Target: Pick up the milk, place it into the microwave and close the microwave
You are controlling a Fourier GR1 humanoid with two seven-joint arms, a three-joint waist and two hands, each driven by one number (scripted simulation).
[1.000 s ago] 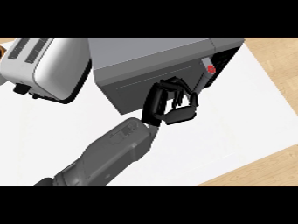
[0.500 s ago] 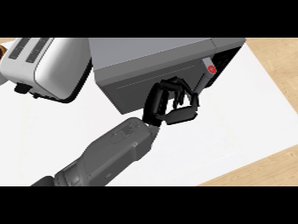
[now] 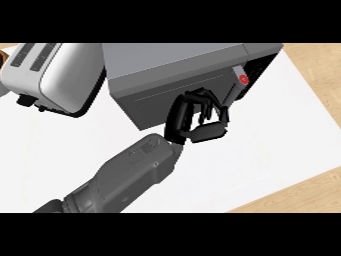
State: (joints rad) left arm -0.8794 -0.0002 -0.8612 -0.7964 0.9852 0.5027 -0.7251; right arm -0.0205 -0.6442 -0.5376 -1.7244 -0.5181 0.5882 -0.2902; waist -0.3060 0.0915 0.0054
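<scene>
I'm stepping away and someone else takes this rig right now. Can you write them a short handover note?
Hands: one hand shows, fingers curled, against the microwave door; which hand it is cannot be told from this view, and nothing is seen in it. No other hand in view.
Things: microwave on the white counter, beside the toaster. Milk not visible.
Done: door looks shut, the dark strip at its right is the control panel.
Left: check the door is fully shut; confirm the milk is inside.

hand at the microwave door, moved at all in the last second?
No. The hand sits at the same spot on the microwave door, just left of the red button.
</scene>
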